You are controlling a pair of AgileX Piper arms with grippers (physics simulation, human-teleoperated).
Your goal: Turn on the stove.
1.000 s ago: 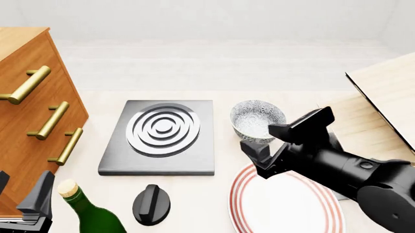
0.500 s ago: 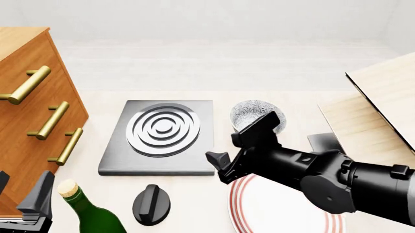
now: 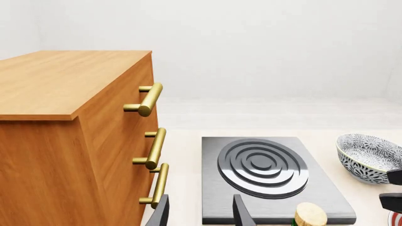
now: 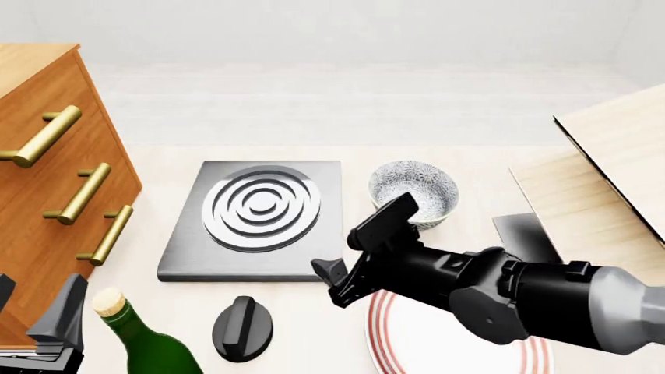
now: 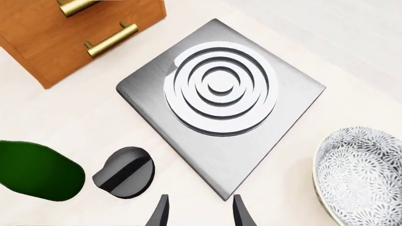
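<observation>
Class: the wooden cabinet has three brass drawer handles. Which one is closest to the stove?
The lowest handle. It sits at the cabinet's bottom edge beside the stove; the middle and top handles sit higher and further away.

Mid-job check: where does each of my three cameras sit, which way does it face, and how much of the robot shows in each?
Front view: fixed above and behind the arms, facing forward and down over the table; shows the right gripper open above the plate and the left gripper.
Left wrist view: low beside the drawer cabinet, facing the stove; its fingertips show, and the right gripper's fingers at the right edge.
Right wrist view: looking down on stove and knob; fingertips apart.
Shared: stove and patterned bowl appear in all three.
</observation>
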